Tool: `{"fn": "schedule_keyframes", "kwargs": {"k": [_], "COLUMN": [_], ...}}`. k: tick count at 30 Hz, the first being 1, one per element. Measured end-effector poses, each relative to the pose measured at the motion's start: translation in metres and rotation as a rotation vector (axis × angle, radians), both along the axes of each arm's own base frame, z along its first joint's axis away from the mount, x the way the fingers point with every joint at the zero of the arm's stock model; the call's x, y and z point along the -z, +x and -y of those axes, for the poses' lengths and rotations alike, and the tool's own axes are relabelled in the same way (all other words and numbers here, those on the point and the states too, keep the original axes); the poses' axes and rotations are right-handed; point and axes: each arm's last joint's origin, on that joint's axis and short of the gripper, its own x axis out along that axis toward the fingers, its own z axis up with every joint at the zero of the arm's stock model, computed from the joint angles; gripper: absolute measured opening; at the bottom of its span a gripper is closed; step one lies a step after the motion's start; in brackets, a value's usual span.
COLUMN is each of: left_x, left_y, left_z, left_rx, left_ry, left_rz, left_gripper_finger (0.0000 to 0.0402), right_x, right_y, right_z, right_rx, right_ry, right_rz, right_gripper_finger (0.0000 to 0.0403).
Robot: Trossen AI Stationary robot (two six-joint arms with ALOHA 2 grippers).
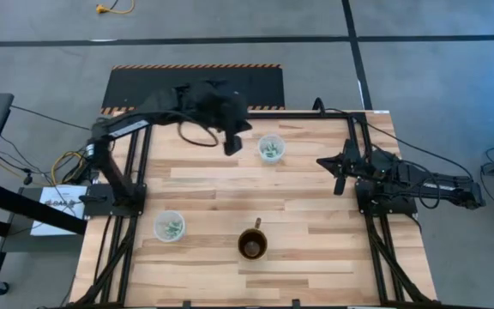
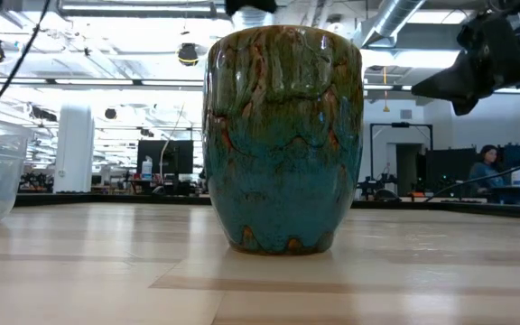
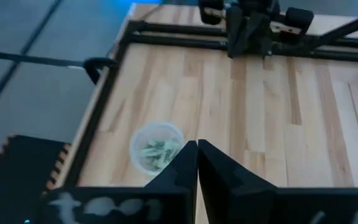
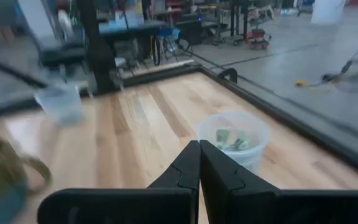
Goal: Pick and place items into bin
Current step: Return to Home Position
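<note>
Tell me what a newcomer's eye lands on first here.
The glazed blue-green and brown mug fills the low view, standing mid-table toward the camera. Two clear tubs hold green-and-white packets: the far tub at the table's far edge, the left tub by the left arm's base. The left gripper hovers shut beside the far tub; the right gripper waits shut at the right side.

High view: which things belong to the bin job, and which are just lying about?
Job: top bin, bottom bin, packets in both, left claw beside top bin, right claw over table's right side.
Lying about: mug.
</note>
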Motion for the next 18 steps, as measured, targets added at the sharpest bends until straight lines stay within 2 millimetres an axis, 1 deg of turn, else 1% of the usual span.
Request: {"fn": "schedule_keyframes", "kwargs": {"k": [3, 6, 8, 10, 12, 15, 18], "left_x": [-0.009, -0.010, -0.008, -0.005, 0.003, 0.019, 0.036], "left_y": [-0.025, -0.051, -0.069, -0.088, -0.106, -0.133, -0.158], "left_z": [0.006, 0.012, 0.016, 0.021, 0.026, 0.032, 0.039], "left_rx": [-0.033, -0.091, -0.126, -0.144, -0.155, -0.172, -0.171], "left_ry": [0.015, 0.030, 0.036, 0.036, 0.031, 0.013, -0.003], "left_rz": [0.021, 0.060, 0.102, 0.165, 0.224, 0.298, 0.363], "left_gripper_finger": [0.0001, 0.0001, 0.0001, 0.0002, 0.0002, 0.0002, 0.0002], "right_x": [-0.004, -0.015, -0.026, -0.041, -0.056, -0.072, -0.082], "right_y": [0.001, 0.001, 0.000, -0.004, -0.011, -0.025, -0.042], "right_z": [0.000, 0.000, -0.002, -0.006, -0.010, -0.014, -0.018], "right_rx": [0.016, -0.002, -0.068, -0.160, -0.226, -0.274, -0.317], "right_ry": [0.106, 0.100, 0.074, 0.053, 0.037, 0.003, -0.036], "right_rz": [0.072, 0.183, 0.250, 0.329, 0.391, 0.469, 0.566], "right_gripper_finger": [0.0000, 0.0000, 0.0000, 0.0000, 0.0000, 0.0000, 0.0000]}}
